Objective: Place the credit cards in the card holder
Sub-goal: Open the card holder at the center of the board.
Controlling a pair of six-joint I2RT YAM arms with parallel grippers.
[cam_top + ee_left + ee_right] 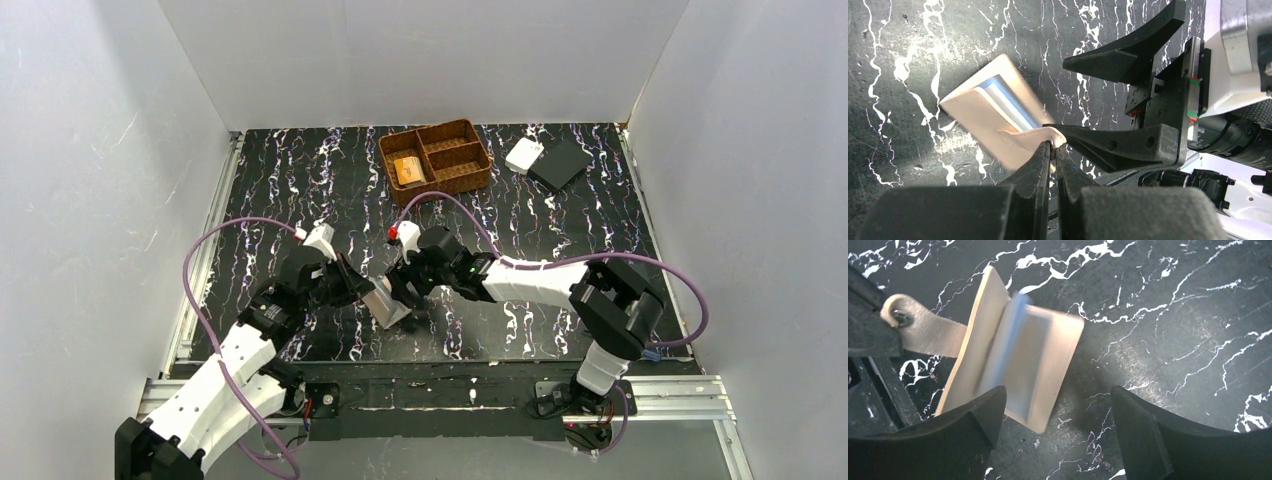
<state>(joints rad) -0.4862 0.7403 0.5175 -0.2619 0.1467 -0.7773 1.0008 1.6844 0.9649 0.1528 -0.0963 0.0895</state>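
The tan card holder hangs half open above the black marbled table between my two grippers, its blue inner face showing in the left wrist view and the right wrist view. My left gripper is shut on the holder's strap tab and holds it up. My right gripper is open just above the holder's near edge, one finger over it; it is empty. The orange credit cards lie in the left compartment of the woven basket at the back.
A white rectangular piece and a flat black square lie at the back right, beside the basket. White walls enclose the table on three sides. My right gripper's fingers fill the right of the left wrist view.
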